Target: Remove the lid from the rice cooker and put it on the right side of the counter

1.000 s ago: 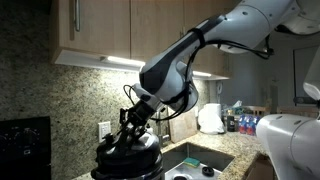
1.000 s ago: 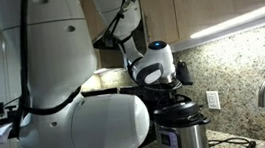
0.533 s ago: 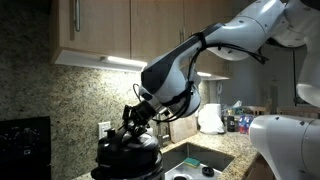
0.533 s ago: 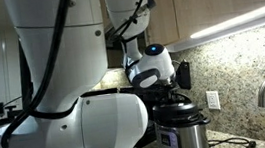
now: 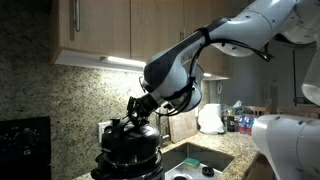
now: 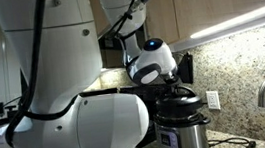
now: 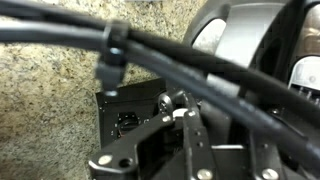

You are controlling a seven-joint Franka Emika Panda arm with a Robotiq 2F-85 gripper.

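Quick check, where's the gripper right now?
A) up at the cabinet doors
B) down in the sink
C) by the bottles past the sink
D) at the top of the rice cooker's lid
D: in an exterior view the gripper is right at the top of the black lid, directly above the rice cooker.

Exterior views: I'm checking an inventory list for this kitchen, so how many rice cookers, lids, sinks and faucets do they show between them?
rice cooker: 1
lid: 1
sink: 1
faucet: 1
Total: 4
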